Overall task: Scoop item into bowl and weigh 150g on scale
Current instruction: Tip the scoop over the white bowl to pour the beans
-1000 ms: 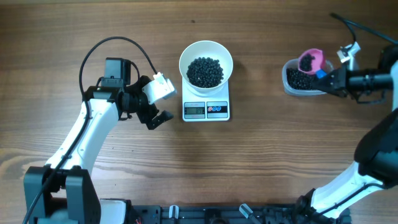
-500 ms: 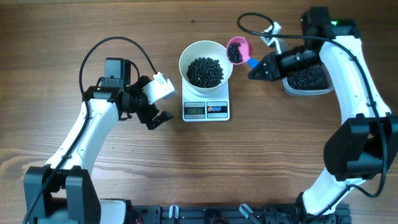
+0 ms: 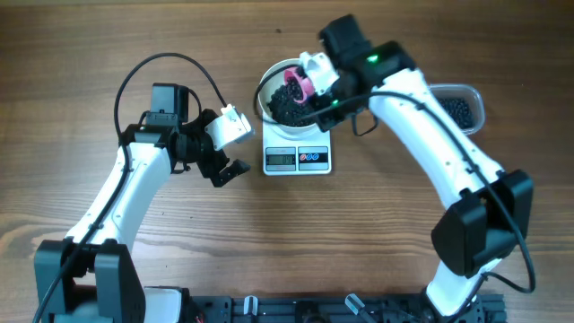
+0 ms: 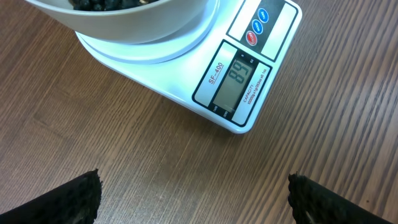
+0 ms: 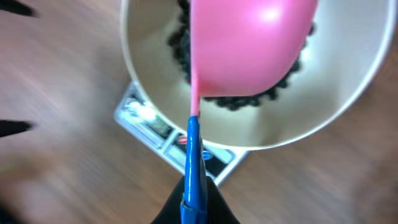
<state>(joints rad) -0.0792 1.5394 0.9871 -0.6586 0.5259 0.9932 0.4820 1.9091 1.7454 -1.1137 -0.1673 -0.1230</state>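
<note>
The white bowl (image 3: 273,79) stands on the white scale (image 3: 298,159) and holds a dark heap of the item (image 3: 285,106). My right gripper (image 3: 321,94) is shut on the blue handle (image 5: 193,155) of a pink scoop (image 5: 249,43), which hangs tipped over the bowl (image 5: 348,93) and hides part of the beads (image 5: 249,102). My left gripper (image 3: 229,148) stands open left of the scale, nothing between its fingers (image 4: 74,199). In the left wrist view the scale's display (image 4: 233,78) reads 89.
A clear plastic tub (image 3: 459,106) with more dark beads sits at the right, partly behind my right arm. The right arm reaches across the table from the lower right. Bare wooden tabletop (image 3: 296,242) lies in front of the scale.
My right arm has swung left from the tub to above the bowl, carrying the pink scoop, which now hangs tipped over the bowl. The left arm has not moved.
</note>
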